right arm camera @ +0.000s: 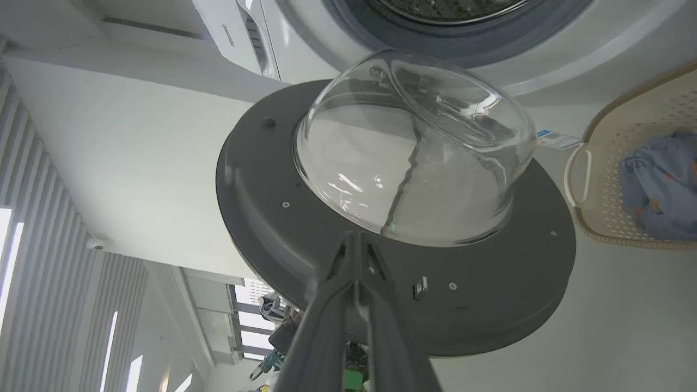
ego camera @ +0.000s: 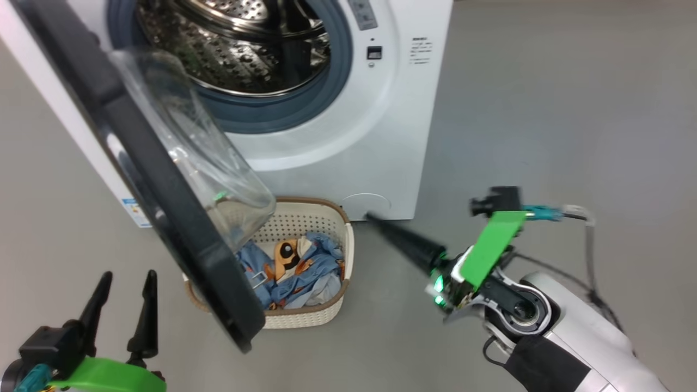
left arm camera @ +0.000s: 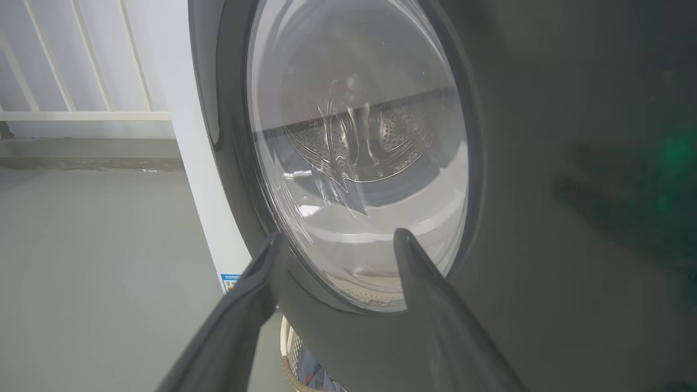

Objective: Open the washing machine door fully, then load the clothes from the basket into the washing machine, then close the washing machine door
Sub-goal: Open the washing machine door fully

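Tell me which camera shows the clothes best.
The head view: the clothes lie in plain sight in the basket, though the door hides one side. The right wrist view catches a blue corner at its edge; the left wrist view, a sliver under the door.

My left gripper [left arm camera: 336, 235] points at the door [left arm camera: 533, 245], my two fingers [left arm camera: 435, 310] spread wide with nothing between them. One tip lies over the edge of the dark rim and the other over the lower glass [left arm camera: 354, 81]. I cannot tell whether either touches.

The drum [left arm camera: 359, 144] shows warped through the glass. Left of the door runs the white side of the washing machine [left arm camera: 185, 152], with a blue sticker [left arm camera: 231, 282] low on it.

Under the rim peeks the basket [left arm camera: 289, 348], holding blue clothes [left arm camera: 315, 377]. Grey floor [left arm camera: 81, 272] and a white railing [left arm camera: 81, 115] lie at the left. A green glow [left arm camera: 675, 155] sits on the rim.
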